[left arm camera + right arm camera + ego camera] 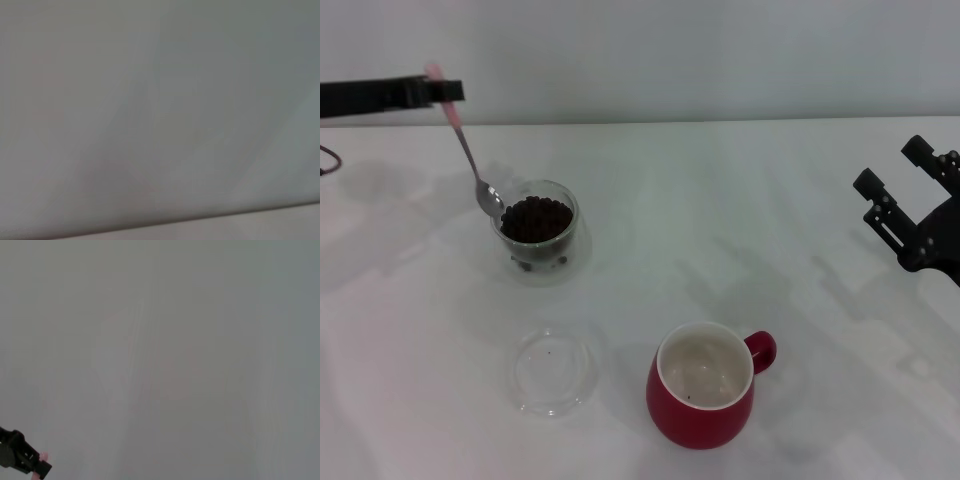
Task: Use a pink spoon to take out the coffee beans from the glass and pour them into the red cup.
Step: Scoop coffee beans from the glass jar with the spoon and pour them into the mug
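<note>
Pink spoon [468,150] pinched at the handle top by the left gripper [442,90], hanging steeply, its metal bowl at the rim of the glass [540,232] on the side away from the red cup [702,385], touching or just above the coffee beans [536,218]. Beans heaped nearly to the glass brim, a few more seen low inside its double wall.

Judged step: scooping. To do it well: sink the bowl into the heap near the glass wall, tilt the handle down so the bowl turns level, then lift slowly with no jerk. Full heap means easy spill over the brim, so take a shallow load. Keep the bowl level across the table [740,220] to the red cup, which stands well apart from the glass, nearer the robot, with 1 or 2 dark specks in its cream inside.

Clear glass dish [552,370] between glass and cup, nearer the robot than the glass. Right gripper [900,185] parked far beyond the cup, fingers spread, holding nothing.
</note>
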Robot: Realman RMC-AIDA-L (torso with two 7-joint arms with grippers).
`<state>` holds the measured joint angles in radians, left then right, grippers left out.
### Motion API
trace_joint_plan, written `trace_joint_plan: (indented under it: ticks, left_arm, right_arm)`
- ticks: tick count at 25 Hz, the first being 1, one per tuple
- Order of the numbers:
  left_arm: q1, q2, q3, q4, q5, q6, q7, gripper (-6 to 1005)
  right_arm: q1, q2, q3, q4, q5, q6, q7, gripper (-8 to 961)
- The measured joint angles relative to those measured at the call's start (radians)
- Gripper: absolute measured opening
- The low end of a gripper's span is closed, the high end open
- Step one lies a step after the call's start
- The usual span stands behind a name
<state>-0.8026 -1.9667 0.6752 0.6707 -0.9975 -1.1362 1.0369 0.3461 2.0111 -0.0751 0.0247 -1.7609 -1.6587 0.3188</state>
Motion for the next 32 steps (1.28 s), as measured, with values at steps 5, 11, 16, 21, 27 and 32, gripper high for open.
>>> trace_joint_plan:
  ticks: [5, 11, 16, 21, 27, 32]
  left_arm:
    - [-0.008, -0.017, 0.052, 0.005, -0.001, 0.04, 0.002, 128]
    - [-0.018, -0.033, 0.086, 0.0, 0.0, 0.098, 0.003, 128]
    - [-0.02, -0.053, 0.122, -0.004, 0.001, 0.142, 0.004, 128]
    - [-0.018, -0.07, 0.124, -0.014, -0.005, 0.149, 0.005, 128]
    - [0.006, -0.082, 0.117, -0.041, -0.05, 0.149, -0.02, 128]
    - [0.057, -0.081, 0.116, -0.064, -0.137, 0.149, -0.04, 128]
  right_arm:
    - [0.001, 0.0, 0.0, 0.0, 0.0, 0.015, 0.0, 660]
    - [0.004, 0.0, 0.0, 0.001, -0.001, 0.03, 0.0, 660]
    - [0.004, 0.0, 0.0, 0.001, -0.002, 0.045, 0.0, 659]
    - [0.01, 0.0, 0.0, 0.001, -0.002, 0.056, 0.0, 659]
    - [0.016, 0.0, 0.0, 0.0, -0.002, 0.069, 0.0, 659]
    - [0.017, 0.0, 0.0, -0.001, -0.002, 0.07, 0.0, 659]
